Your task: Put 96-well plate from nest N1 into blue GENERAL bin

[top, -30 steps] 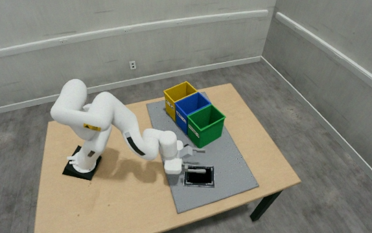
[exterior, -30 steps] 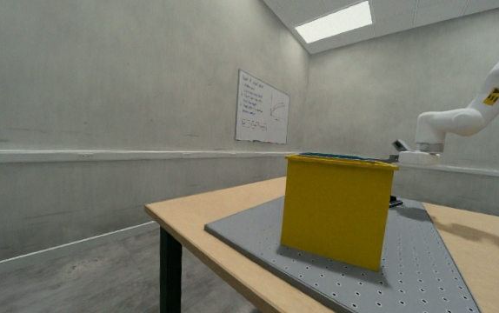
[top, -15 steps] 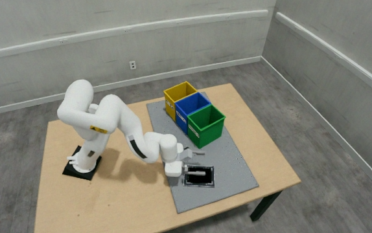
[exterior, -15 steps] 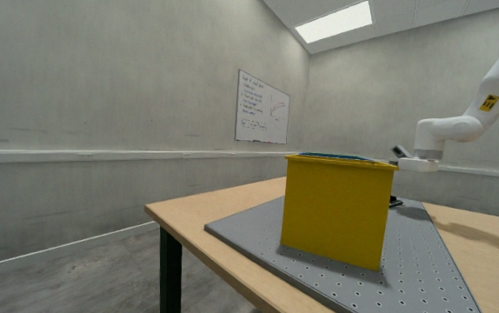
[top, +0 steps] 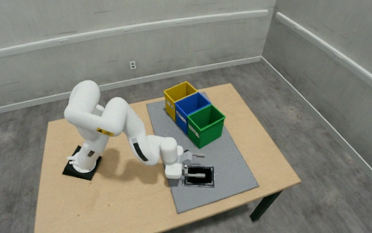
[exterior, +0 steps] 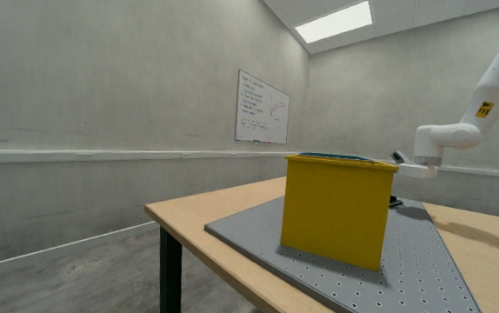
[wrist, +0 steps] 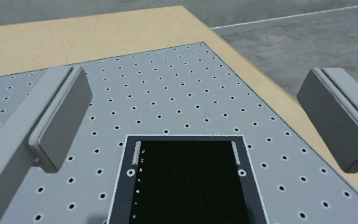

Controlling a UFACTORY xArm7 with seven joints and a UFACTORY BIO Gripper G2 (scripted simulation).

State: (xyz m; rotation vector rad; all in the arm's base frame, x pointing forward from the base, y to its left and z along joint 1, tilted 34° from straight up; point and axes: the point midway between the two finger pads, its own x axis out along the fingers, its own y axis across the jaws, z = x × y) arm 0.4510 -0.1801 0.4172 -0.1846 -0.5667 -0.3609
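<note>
A black 96-well plate [top: 199,181] [wrist: 190,185] sits in the dark nest N1 [top: 214,177] [wrist: 120,200], with a column of small white marks along its left side in the wrist view. My gripper [top: 203,166] [wrist: 198,120] is open and empty, its two fingers wide apart above the nest's level, pointing outward over it. In the exterior view the fingers are hidden behind the yellow bin. The blue bin [top: 182,121] stands upright between the other two, open at the top; no contents show.
The yellow bin [top: 170,109] [exterior: 336,213] and the green bin [top: 212,132] stand upright close against the blue one. The green bin is nearest the nest. All three stand on the grey perforated board [top: 218,197] [exterior: 249,230] [wrist: 180,92], on the wooden table [top: 124,204].
</note>
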